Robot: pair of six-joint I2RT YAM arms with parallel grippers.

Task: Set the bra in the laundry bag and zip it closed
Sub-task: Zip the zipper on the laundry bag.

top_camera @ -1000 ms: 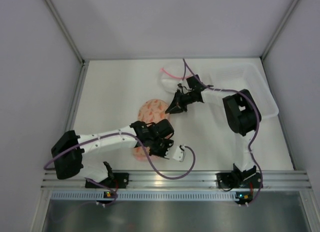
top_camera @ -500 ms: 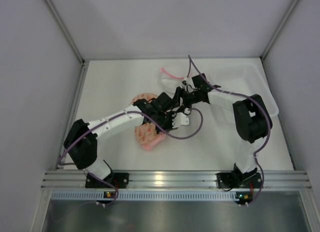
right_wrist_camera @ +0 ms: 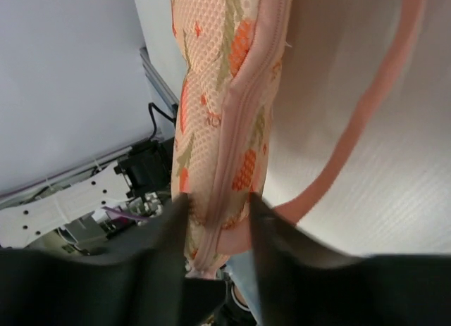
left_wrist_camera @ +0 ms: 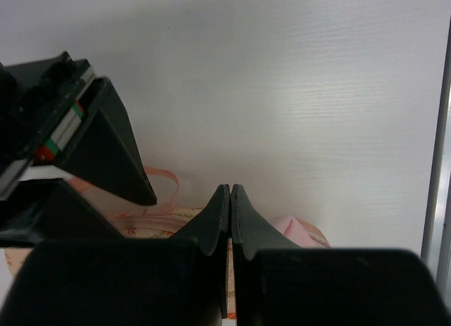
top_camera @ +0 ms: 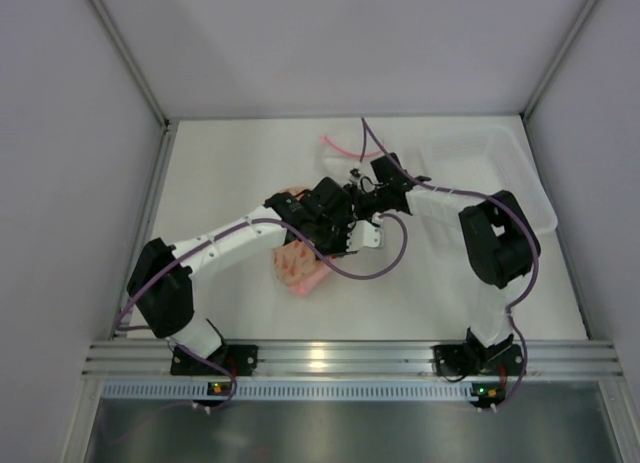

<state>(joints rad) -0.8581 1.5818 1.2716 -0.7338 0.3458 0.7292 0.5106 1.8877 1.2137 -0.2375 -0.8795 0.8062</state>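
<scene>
While under left arm (top_camera: 228, 243), laundry bag (top_camera: 297, 267)

Counting now: seeing two arms, left arm (top_camera: 215, 248) and right arm (top_camera: 495, 245), each carrying one gripper: left gripper (left_wrist_camera: 230, 189), right gripper (right_wrist_camera: 217, 203). The table (top_camera: 230, 163) is holding one laundry bag (top_camera: 297, 265), one clear plastic tray (top_camera: 531, 197) and one white mesh pouch (top_camera: 340, 155). One bra (left_wrist_camera: 299, 232) is showing, salmon-pink edge only. Two purple cables (top_camera: 372, 268) are trailing off the arms.

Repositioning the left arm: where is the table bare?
Bare: far-left table between the side rail and the laundry bag, and the near strip between bag and right arm's base. Crowded: mid-table, where left gripper, right gripper and bag meet; clear tray fills the far right.
</scene>
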